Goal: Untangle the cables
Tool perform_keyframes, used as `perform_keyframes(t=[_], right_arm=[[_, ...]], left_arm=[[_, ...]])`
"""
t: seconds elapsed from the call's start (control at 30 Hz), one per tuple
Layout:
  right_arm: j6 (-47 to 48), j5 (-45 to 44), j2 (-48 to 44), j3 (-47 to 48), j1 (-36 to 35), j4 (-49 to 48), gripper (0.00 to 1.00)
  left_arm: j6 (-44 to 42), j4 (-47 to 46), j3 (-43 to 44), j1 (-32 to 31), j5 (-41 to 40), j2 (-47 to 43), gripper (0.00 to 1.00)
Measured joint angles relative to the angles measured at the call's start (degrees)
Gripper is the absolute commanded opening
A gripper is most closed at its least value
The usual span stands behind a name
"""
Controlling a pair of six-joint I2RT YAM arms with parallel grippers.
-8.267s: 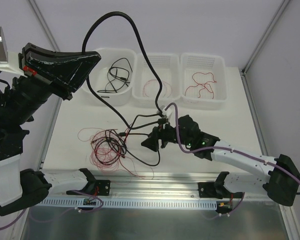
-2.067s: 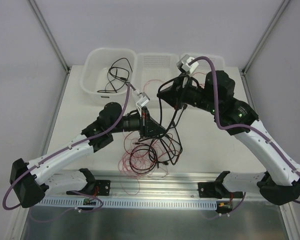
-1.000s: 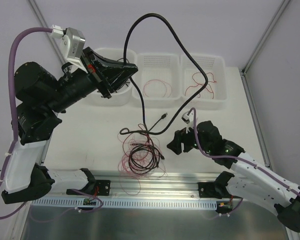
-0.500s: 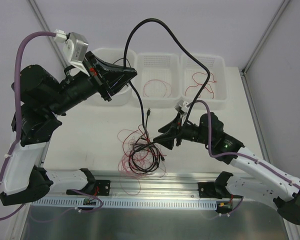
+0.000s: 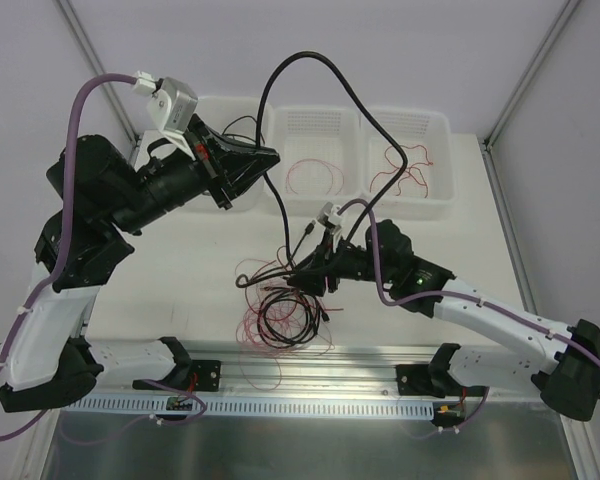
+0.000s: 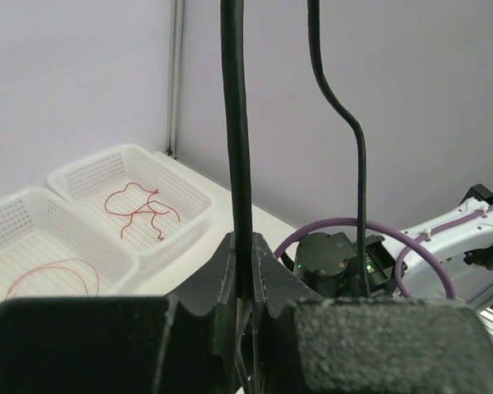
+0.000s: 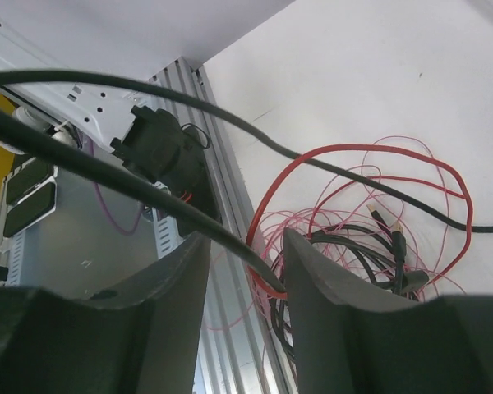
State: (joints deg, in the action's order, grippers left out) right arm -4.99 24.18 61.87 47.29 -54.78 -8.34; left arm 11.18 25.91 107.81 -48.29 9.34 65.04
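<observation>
A thick black cable (image 5: 310, 58) arches high over the table. My left gripper (image 5: 268, 157) is raised in front of the bins and shut on it; the left wrist view shows the cable (image 6: 234, 123) pinched upright between the jaws of the left gripper (image 6: 244, 246). The cable's far side drops to the tangle (image 5: 280, 310) of black, red and fine pinkish cables on the table. My right gripper (image 5: 302, 275) hangs low at the tangle's upper right. In the right wrist view the right gripper (image 7: 245, 254) is open, and the black cable (image 7: 148, 193) runs slantwise between its fingers over the tangle (image 7: 370, 222).
Three white bins stand along the back: the left bin (image 5: 230, 100) half hidden by my left arm, the middle bin (image 5: 315, 120) and the right bin (image 5: 410, 120), the last two each with a red cable inside. An aluminium rail (image 5: 310, 365) runs along the near edge, just below the tangle.
My right gripper has risen slightly at the tangle and its jaws have narrowed around the black cable. The left arm has shifted slightly right and lower, still gripping the cable.
</observation>
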Motion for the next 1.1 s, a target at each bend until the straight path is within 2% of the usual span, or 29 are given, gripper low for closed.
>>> perform_keyframes(t=[0.07,0.2,0.27,0.37,0.5,0.6,0.67,0.73,0.77,0.9,1.1], right_arm=[[0.0,-0.4,0.8,0.0,0.0,-0.4,0.39],[0.7,-1.8,2.0,0.0,0.0,-0.9,0.09],[2.2,-3.1,1.9,0.3,0.0,0.3,0.02],[5.6,-6.5,1.8,4.3,0.0,7.8,0.01],[11.2,-13.0,1.3,15.8,0.0,21.2,0.01],[12.9,-15.8,-0.8,24.0,0.0,25.0,0.01],[13.3,-17.6,-3.7,27.0,0.0,24.5,0.07],[13.7,-20.7,-8.2,26.4,0.0,22.1,0.06],[14.0,-22.7,-10.2,25.5,0.0,21.4,0.00],[13.3,-33.9,-11.9,25.2,0.2,24.4,0.01],[9.9,-41.8,-12.3,12.6,1.1,28.1,0.01]], left_arm=[[0.1,0.1,-1.0,0.0,-0.1,-0.5,0.00],[0.2,-0.1,-3.2,0.0,-0.5,-1.9,0.00],[0.2,-0.4,-5.0,0.0,-1.2,-3.3,0.00],[-0.1,-1.2,-7.8,0.0,-2.8,-5.6,0.00],[-0.3,-3.3,-10.3,0.0,-5.4,-8.4,0.00],[-0.4,-4.6,-10.6,0.0,-6.3,-9.5,0.00],[-0.4,-5.0,-10.6,0.0,-6.7,-9.6,0.00],[-0.4,-5.0,-10.7,0.0,-6.8,-9.4,0.00],[-0.4,-5.0,-10.8,0.0,-6.8,-9.2,0.00],[-0.5,-4.9,-12.1,0.0,-6.9,-8.8,0.00],[-0.8,-3.1,-14.6,0.0,-7.1,-8.9,0.00]])
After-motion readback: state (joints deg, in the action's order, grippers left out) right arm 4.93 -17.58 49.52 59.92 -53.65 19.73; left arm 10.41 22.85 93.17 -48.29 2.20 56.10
